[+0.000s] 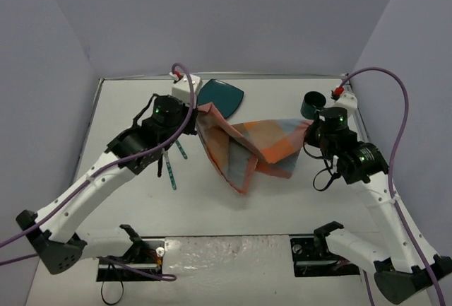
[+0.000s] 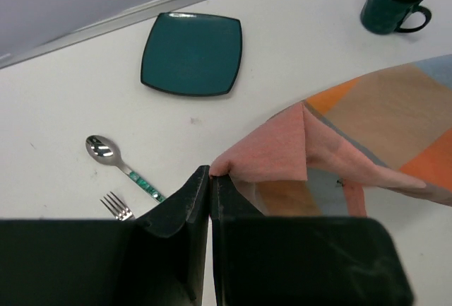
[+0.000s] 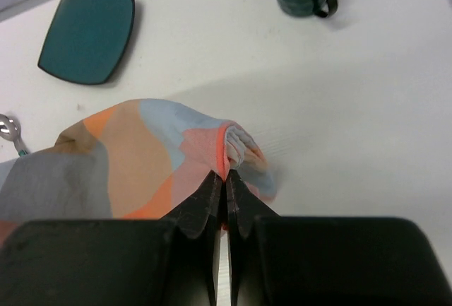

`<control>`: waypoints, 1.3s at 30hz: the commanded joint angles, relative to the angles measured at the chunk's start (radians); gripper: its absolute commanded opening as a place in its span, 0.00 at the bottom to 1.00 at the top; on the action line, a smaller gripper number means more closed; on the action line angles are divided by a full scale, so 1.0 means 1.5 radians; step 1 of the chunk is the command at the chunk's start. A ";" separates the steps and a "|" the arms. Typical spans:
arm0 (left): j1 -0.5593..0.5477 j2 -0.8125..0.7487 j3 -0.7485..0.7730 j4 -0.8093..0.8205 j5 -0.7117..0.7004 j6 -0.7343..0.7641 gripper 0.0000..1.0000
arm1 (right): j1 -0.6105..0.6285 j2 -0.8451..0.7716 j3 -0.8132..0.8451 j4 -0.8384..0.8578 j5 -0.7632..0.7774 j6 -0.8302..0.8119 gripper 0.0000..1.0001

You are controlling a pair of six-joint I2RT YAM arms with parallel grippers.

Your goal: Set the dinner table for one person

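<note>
1. Under everything, the dinner table [image 1: 282,207]: white, nothing laid in place yet.
2. Over its middle, the cloth [image 1: 254,147] is held up between both arms and sags. The left gripper [image 2: 211,179] is pinched on 1 corner, the right gripper [image 3: 226,175] clamped on another one.
3. Plate [image 2: 192,54] at the far edge.
4. Mug [image 2: 392,1] at the far right.
5. Spoon [image 2: 106,152] and fork [image 2: 116,206] lie loose at left. Judged early: cloth still to spread, 4 items to arrange.

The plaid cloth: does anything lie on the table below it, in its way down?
Nothing visible. The plate, mug, spoon and fork lie aside, though the cloth hides some table.
</note>
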 commanded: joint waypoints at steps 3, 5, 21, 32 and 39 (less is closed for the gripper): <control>-0.008 -0.174 -0.052 0.054 0.066 0.039 0.00 | -0.005 -0.084 0.103 -0.105 0.088 -0.025 0.00; -0.011 -0.216 -0.070 0.039 0.107 0.030 0.00 | -0.005 -0.111 0.117 -0.129 0.092 -0.018 0.00; -0.015 -0.234 -0.182 -0.026 0.070 -0.160 0.00 | -0.004 -0.116 0.102 -0.231 0.073 0.061 0.00; 0.143 0.150 -0.202 0.168 0.103 -0.311 0.00 | -0.163 0.168 -0.036 0.041 -0.052 -0.011 0.00; 0.160 0.269 -0.161 0.216 0.105 -0.333 0.00 | -0.231 0.345 0.043 0.098 -0.104 -0.019 0.00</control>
